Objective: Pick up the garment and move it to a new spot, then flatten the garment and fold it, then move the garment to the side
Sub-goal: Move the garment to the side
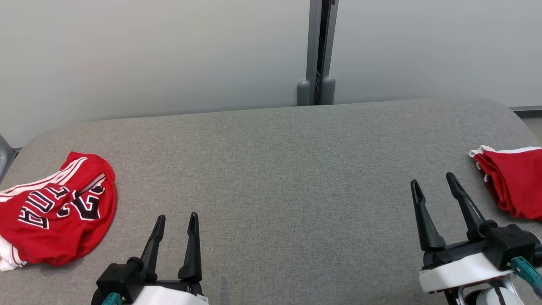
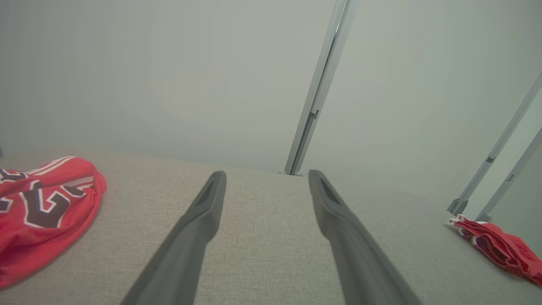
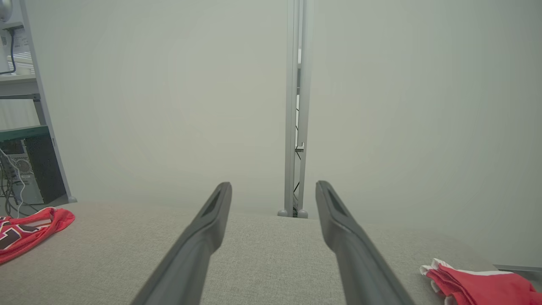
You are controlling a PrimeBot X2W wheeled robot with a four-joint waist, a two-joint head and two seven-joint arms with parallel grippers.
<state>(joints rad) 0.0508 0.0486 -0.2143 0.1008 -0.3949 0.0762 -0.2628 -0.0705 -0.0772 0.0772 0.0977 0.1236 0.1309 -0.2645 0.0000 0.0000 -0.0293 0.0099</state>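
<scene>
Head view: left gripper (image 1: 177,216) and right gripper (image 1: 432,178) hover, jaws apart.

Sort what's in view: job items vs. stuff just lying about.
Job:
- crumpled red jersey, on the left
- left gripper and right gripper, both open and empty
- grey padded table

Lying about:
- folded red garment at the right edge, probably already done
- grey post behind the table

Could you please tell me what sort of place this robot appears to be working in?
Probably a robotics lab or test cell: a grey padded table backed by plain pale partition panels on metal posts, with a computer tower and cables nearby.
</scene>
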